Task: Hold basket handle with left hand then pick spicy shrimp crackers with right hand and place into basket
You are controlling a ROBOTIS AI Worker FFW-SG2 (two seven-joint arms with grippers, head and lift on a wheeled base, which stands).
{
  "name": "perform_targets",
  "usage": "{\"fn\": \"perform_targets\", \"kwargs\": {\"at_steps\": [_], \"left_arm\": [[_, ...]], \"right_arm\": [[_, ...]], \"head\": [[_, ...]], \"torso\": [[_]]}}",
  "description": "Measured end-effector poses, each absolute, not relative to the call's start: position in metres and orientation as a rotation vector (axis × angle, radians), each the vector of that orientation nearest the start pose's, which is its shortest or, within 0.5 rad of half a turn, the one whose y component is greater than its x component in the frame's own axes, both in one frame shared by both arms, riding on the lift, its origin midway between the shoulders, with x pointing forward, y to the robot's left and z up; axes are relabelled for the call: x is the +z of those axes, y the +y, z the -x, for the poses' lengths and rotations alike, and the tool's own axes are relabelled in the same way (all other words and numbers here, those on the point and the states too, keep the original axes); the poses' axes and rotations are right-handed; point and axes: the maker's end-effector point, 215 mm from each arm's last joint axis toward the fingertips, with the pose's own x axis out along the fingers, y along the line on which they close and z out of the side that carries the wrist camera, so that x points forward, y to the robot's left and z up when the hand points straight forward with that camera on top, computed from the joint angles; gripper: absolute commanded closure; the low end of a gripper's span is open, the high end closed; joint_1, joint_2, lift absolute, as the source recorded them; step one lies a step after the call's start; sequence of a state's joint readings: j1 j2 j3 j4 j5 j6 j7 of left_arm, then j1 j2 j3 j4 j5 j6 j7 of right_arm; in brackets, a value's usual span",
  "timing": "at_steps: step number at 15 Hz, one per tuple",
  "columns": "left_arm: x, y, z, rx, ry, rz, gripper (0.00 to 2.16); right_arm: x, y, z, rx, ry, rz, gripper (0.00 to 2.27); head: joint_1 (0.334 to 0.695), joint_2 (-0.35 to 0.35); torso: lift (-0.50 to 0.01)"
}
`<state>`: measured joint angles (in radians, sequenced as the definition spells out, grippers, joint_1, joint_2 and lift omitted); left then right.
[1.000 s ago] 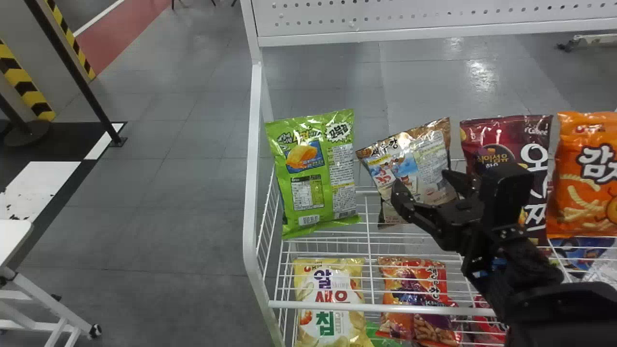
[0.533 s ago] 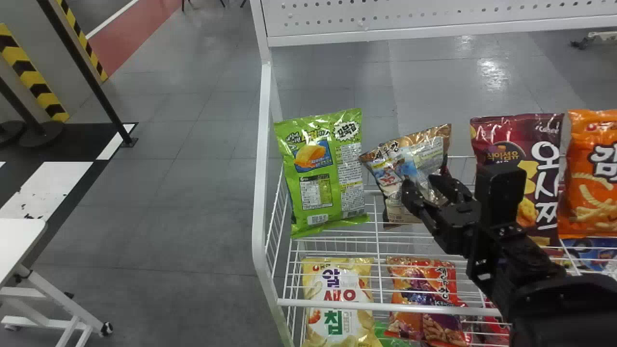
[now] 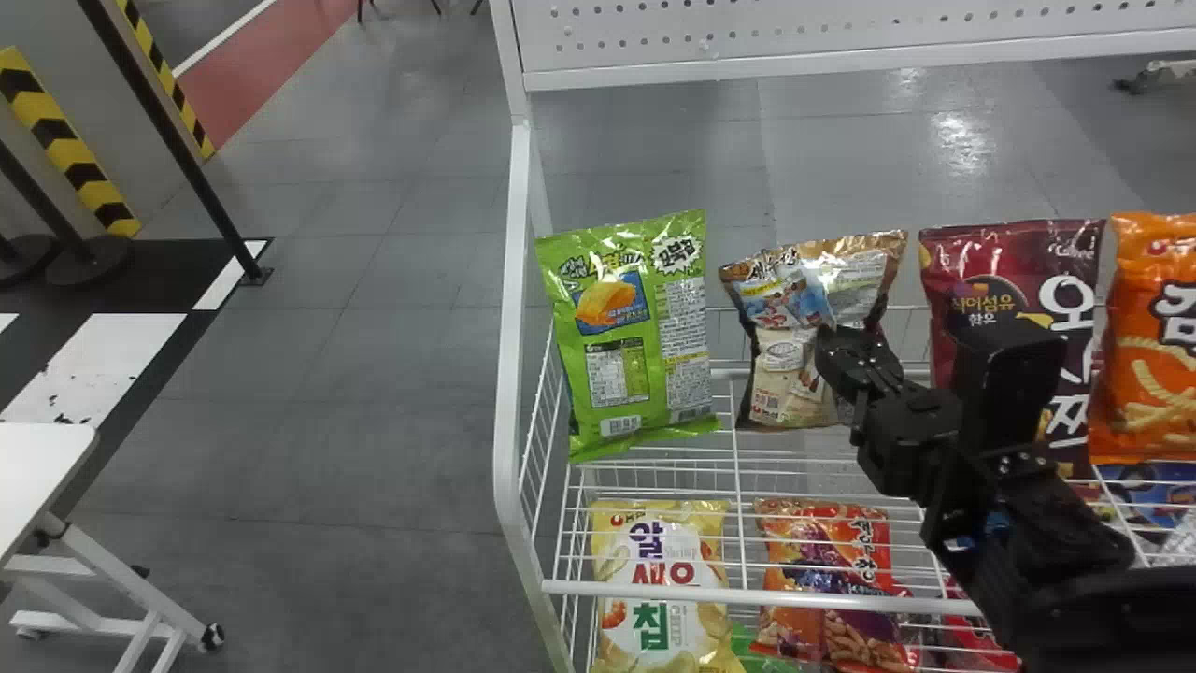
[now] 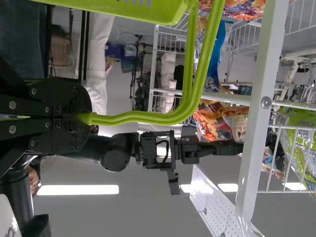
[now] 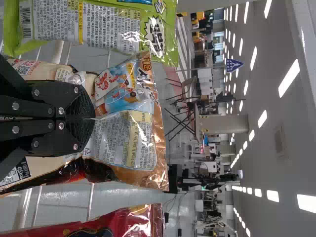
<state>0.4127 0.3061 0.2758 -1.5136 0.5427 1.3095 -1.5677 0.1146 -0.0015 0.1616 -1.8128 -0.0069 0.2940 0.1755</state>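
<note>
In the head view my right gripper (image 3: 830, 342) is shut on the middle of the brown bag of spicy shrimp crackers (image 3: 781, 288), which is creased there and stands at the rack's upper shelf. The right wrist view has my right gripper (image 5: 92, 118) with its fingers together, pinching the back of the cracker bag (image 5: 129, 143). My left gripper (image 4: 85, 118) is shut on the green handle (image 4: 163, 118) of the basket (image 4: 133, 9).
A green bag (image 3: 635, 327) stands left of the crackers, a dark red bag (image 3: 972, 271) and an orange bag (image 3: 1145, 374) to the right. The wire shelf (image 3: 654, 593) has a white front rail and side post (image 3: 510, 327). More snack bags (image 3: 659, 570) lie below.
The right gripper's fingers have closed, folding the brown bag between them, and its top has swung to the right. The head view has shifted slightly, moving the rack rightward in it.
</note>
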Motion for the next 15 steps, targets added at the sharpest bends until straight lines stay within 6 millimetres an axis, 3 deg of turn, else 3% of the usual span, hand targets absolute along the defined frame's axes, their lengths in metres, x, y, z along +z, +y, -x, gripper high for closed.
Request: {"fn": "perform_targets", "kwargs": {"at_steps": [8, 11, 15], "left_arm": [[-0.463, 0.196, -0.199, -1.003, 0.946, 1.516, 2.15], [-0.463, 0.196, -0.199, -1.004, 0.946, 1.516, 2.15], [-0.464, 0.196, -0.199, -1.003, 0.945, 1.516, 2.15]], "right_arm": [[-0.316, -0.105, -0.483, 0.314, 0.118, -0.05, 2.24], [-0.321, -0.111, -0.459, 0.306, 0.19, -0.061, 2.24], [-0.344, -0.13, -0.416, 0.282, 0.377, -0.103, 2.24]], "head": [[0.695, 0.155], [0.695, 0.153], [0.695, 0.137]], "torso": [[-0.01], [-0.01], [-0.01]]}}
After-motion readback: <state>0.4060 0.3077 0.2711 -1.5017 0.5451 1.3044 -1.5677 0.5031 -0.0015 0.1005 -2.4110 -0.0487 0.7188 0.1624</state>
